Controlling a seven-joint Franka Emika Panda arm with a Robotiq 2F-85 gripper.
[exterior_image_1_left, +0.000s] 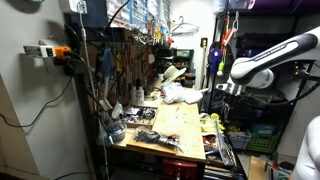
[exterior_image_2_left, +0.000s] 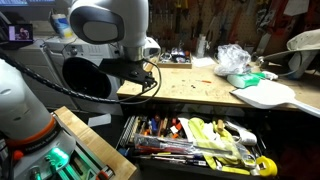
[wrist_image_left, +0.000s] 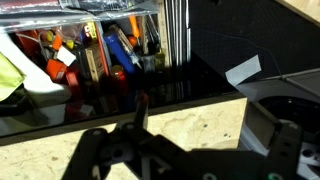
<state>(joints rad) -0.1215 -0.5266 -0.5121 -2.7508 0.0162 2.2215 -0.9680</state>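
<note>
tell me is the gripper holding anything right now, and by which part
No, it is open and empty. In the wrist view the gripper is only a dark silhouette above the open tool drawer, and no object shows clearly between its fingers.

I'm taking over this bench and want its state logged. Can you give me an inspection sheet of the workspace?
Surface: wooden workbench, partly bare.
Job's things: open drawer below the bench edge, packed with screwdrivers.
Clutter: plastic bag and white flat piece on the bench.
Grippers: tool hangs above the drawer; it is open.
Cables: black cables hang below the power strip on the wall.
Surroundings: pegboard hung with implements.
</note>
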